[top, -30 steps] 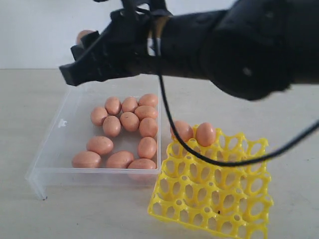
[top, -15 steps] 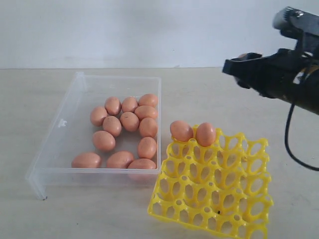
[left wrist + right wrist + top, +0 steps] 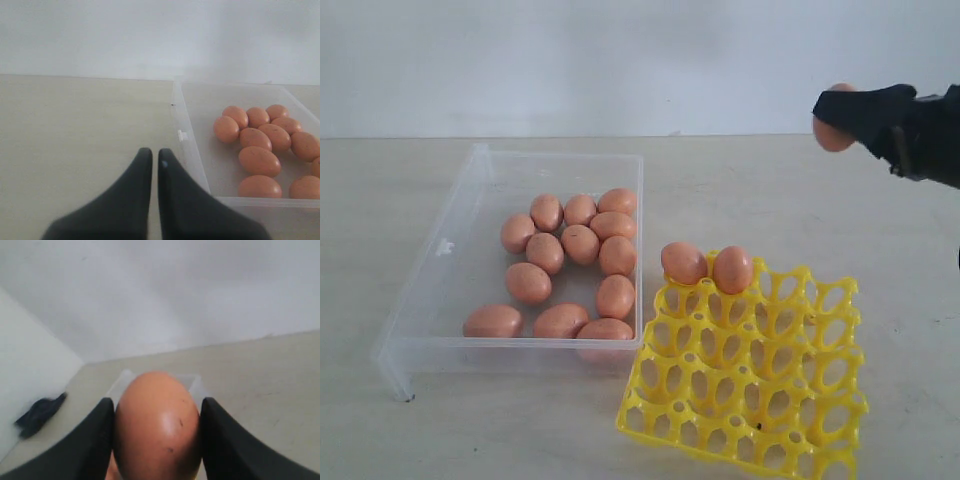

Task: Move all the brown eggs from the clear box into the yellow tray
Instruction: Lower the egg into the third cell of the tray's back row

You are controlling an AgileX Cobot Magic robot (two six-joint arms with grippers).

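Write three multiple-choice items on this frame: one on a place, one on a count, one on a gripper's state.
1. Where on the yellow tray do its eggs sit?
A. in the far row, at the corner nearest the clear box
B. in the centre cups
C. along the near edge

2. How many eggs are in the tray?
A. none
B. two
C. five

3. What is the right gripper doing?
A. open and empty
B. shut on a brown egg
C. shut on the tray's rim

Answers:
1 A: both sit in the far row, beside the box's corner.
2 B: two eggs lie side by side, and the other cups are bare.
3 B: the right wrist view shows an egg clamped between both fingers.
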